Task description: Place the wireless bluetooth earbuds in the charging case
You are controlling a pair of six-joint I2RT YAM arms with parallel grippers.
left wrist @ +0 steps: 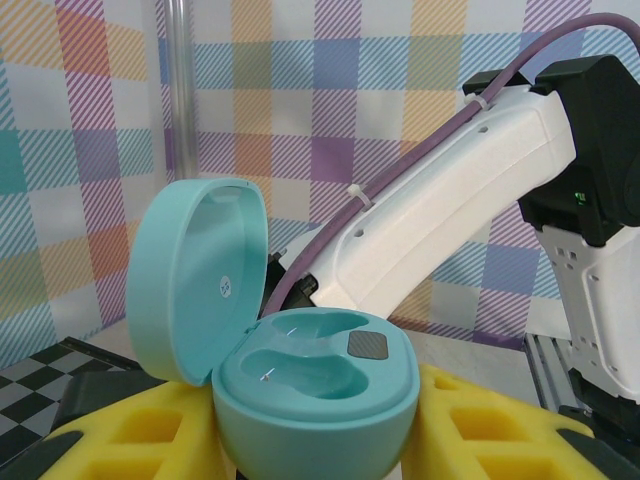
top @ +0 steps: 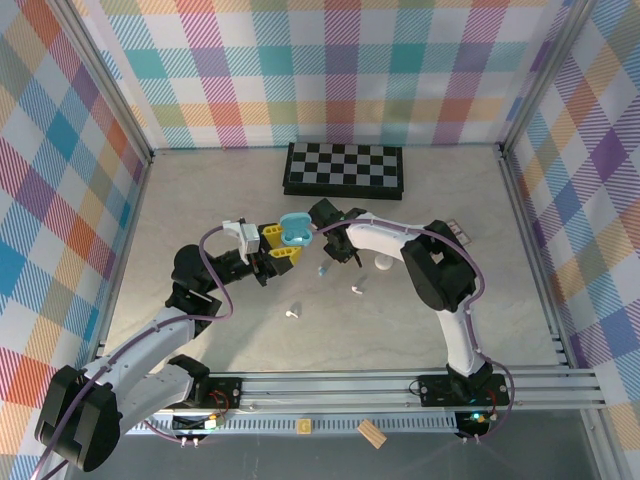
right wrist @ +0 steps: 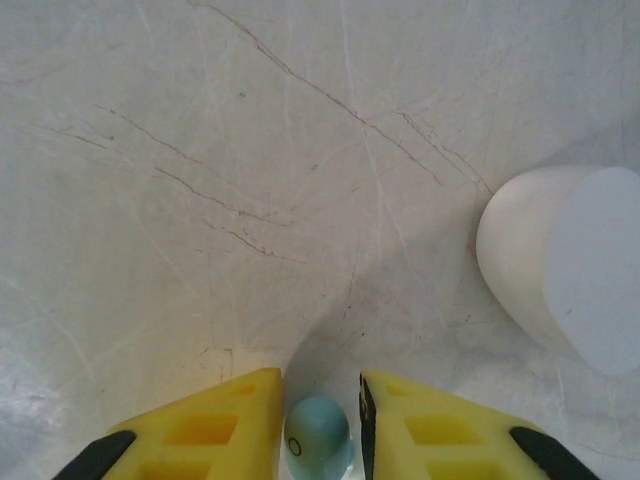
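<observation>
While the left gripper [top: 280, 243] pinches the smooth open case [left wrist: 310, 375], the right gripper's fingers stand around an earbud [right wrist: 318, 440]. It looks round and blue.

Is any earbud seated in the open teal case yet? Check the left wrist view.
No. Both wells of the teal case, gripped between the left fingers, sit empty beneath its raised lid.

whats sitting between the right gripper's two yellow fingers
A light blue earbud sits between the right gripper's yellow fingers, seen in the right wrist view; whether they pinch it is unclear.
</observation>
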